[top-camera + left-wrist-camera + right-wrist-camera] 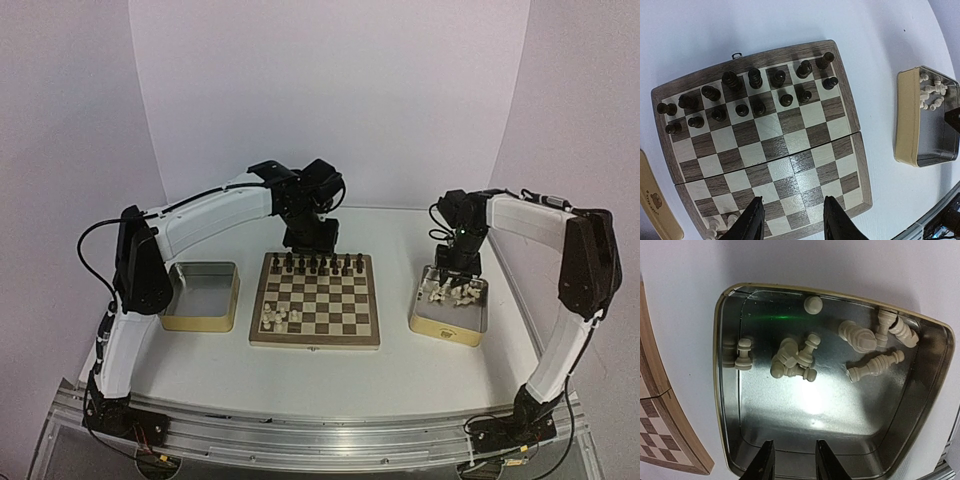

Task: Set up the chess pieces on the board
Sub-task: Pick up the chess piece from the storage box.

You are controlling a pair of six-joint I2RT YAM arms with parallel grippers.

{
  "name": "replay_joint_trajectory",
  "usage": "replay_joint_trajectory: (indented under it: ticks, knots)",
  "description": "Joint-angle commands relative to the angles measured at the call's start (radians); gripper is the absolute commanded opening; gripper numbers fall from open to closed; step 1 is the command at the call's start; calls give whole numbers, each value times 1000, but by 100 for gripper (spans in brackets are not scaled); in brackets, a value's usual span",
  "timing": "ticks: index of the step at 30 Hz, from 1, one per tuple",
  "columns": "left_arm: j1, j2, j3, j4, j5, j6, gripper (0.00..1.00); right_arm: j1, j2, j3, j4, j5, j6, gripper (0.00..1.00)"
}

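Table (pixel 400 350), near side: the board (pixel 330 310) lies centred between my two arms, closed rim toward me. A small cluster of cream chess pieces (pixel 278 317) stands on its near-left corner squares. The exact count is not readable from the overhead view.

Left of the board, apart from it: left tin (pixel 197 322). Right of the board, also apart: right tin (pixel 450 325). The remaining cream pieces lie loose in the right tin, most of them on their sides. Some are piled against one another in the middle and others are toward the far corner.

Far side of the board: dark pieces (pixel 315 264) fill the two far rows, upright, one per square.

Left gripper (pixel 793 202): hangs high over the board near its far edge, with the whole board visible below it. Fingers are spread moderately wide, with nothing between them.

Right gripper (pixel 795 444): hangs over the right tin, clear of the pieces below. Fingers are parted by a narrower gap and hold nothing. Neither finger touches a piece or the tin wall.
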Motion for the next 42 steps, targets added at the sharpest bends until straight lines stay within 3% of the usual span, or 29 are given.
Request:
replay_joint_trajectory:
  ticks: [1, 10, 19, 42]
  knots:
    - [0, -2, 30, 44, 30, -2, 40, -17, 72, 44, 57, -30, -32, 27]
    - [0, 0, 22, 56, 28, -5, 40, -18, 162, 95, 81, -57, -53, 26]
    - [-1, 10, 22, 60, 31, -3, 40, -18, 227, 121, 99, -63, -55, 19]
    - [0, 37, 44, 61, 34, 3, 40, -17, 250, 98, 104, -51, -57, 17]
